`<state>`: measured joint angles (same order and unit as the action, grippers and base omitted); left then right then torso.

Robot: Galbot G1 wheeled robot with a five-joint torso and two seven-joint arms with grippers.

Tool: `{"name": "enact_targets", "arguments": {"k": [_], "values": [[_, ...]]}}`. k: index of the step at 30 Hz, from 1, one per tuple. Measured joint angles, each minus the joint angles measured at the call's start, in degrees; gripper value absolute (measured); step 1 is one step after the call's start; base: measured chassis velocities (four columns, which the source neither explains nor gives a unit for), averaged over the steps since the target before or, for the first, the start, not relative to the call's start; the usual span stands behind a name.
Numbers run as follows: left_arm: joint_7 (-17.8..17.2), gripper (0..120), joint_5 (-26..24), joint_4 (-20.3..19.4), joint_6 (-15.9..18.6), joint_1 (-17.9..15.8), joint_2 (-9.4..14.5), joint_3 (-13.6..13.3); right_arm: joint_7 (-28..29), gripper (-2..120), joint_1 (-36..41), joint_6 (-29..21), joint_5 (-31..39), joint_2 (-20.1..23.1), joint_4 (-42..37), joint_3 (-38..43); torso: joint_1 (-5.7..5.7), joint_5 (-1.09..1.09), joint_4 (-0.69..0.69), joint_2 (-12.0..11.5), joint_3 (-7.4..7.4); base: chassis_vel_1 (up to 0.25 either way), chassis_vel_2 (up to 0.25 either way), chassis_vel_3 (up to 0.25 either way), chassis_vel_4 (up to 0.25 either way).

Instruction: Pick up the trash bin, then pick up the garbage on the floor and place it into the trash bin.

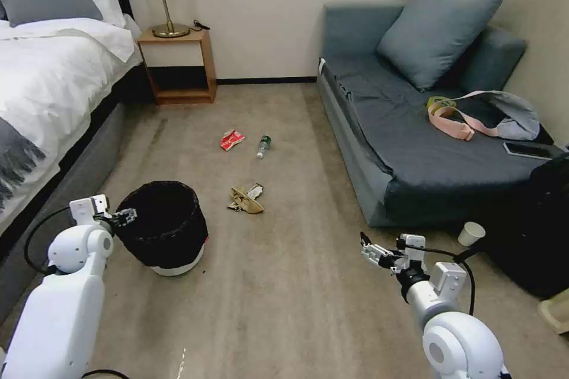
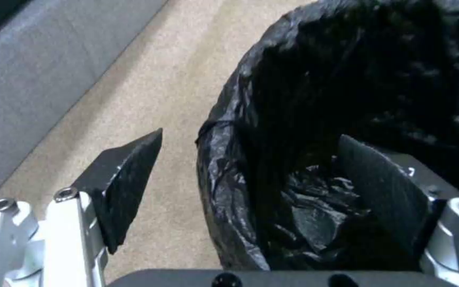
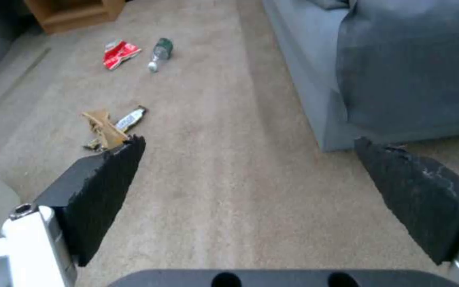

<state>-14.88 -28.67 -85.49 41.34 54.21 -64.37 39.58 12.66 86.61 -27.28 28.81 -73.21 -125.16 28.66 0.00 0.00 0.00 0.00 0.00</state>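
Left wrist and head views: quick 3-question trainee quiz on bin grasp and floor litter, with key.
1. True or false: the left gripper straddles the rim of the trash bin, one finger inside the bag and one outside.
2. Which litter lies nearest the bin? A) red-and-white packet B) crumpled tan paper C) small bottle
3. Fill in: the right gripper hangs open above the bare ____.

Key: 1 true. 2 B. 3 carpet.
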Motion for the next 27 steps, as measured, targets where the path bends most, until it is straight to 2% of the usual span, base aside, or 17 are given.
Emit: {"name": "enact_targets", "arguments": {"k": [7, 9, 13, 27], "values": [[0.3, 86, 0.5, 1.6, 0.0, -1.0, 0.0, -0.6, 0.0, 100, -0.7, -0.1, 0.0, 0.0, 0.5, -0.5, 0.00, 0.00, 0.00, 0.0, 0.00, 0.000, 0.000, 0.000, 0.000], [0.5, 86, 1.2, 4.7, 0.0, -3.5, 0.0, -2.0, 0.1, 100, -1.5, -0.6, 0.0, 0.0, 0.6, -1.2, 0.00, 0.00, 0.00, 0.0, 0.00, 0.000, 0.000, 0.000, 0.000], [0.6, 86, 1.9, 6.8, 0.0, -4.9, -0.1, -3.2, 0.3, 100, -1.8, -0.9, 0.1, 0.3, 0.8, -1.3, 0.00, 0.00, 0.00, 0.0, 0.00, 0.000, 0.000, 0.000, 0.000], [0.8, 86, 4.0, 12.5, 0.4, -7.2, -0.3, -4.3, 0.4, 100, -2.7, -1.2, 0.8, 0.8, 1.7, -1.4, 0.00, 0.01, 0.00, 0.0, 0.00, 0.000, 0.000, 0.000, 0.000]]}}
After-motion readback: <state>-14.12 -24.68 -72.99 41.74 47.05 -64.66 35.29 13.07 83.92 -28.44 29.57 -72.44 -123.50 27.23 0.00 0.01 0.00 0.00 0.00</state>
